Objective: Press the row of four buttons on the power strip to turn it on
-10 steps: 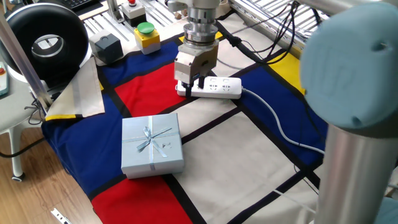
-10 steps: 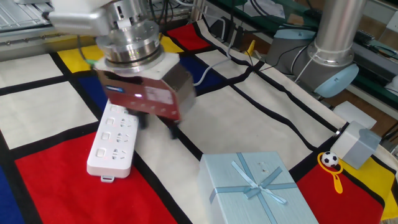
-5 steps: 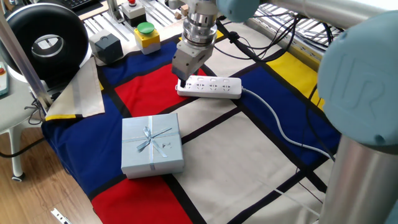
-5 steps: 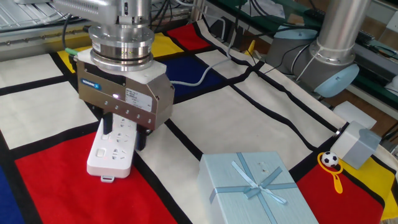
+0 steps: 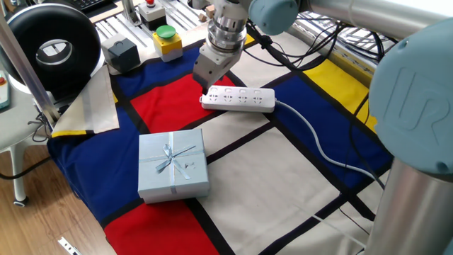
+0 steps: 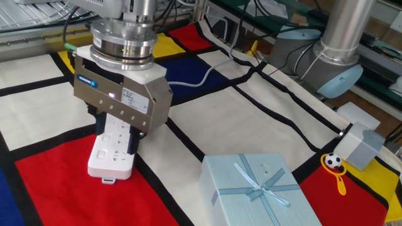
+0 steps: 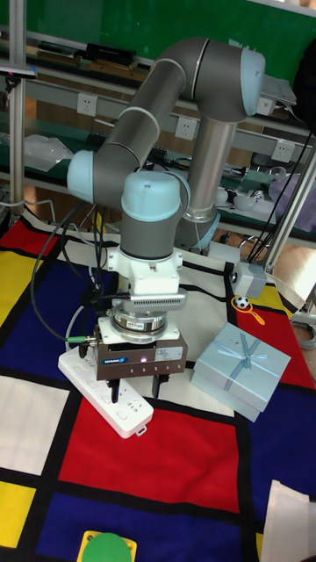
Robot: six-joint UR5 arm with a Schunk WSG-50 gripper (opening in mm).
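The white power strip (image 5: 241, 100) lies across the red and white patches of the cloth, and its pale grey cable (image 5: 315, 142) runs off to the right. My gripper (image 5: 207, 87) points down over the strip's free end. In the other fixed view the gripper (image 6: 117, 138) straddles the power strip (image 6: 112, 160), one dark finger (image 6: 133, 142) on each side, with a gap between them, so it is open. All four buttons (image 6: 102, 152) show along the strip. In the tall fixed view the gripper (image 7: 139, 386) hangs low over the power strip (image 7: 96, 378).
A pale blue gift box (image 5: 173, 164) with a ribbon sits in front of the strip. A yellow box with a green button (image 5: 168, 39), a black block (image 5: 122, 54) and a black round device (image 5: 55, 49) stand at the back left. A small ball toy (image 6: 335, 164) lies at the right.
The gripper has shifted from beside the strip to directly over its free end, and its body has turned. The strip and the gift box have not moved.
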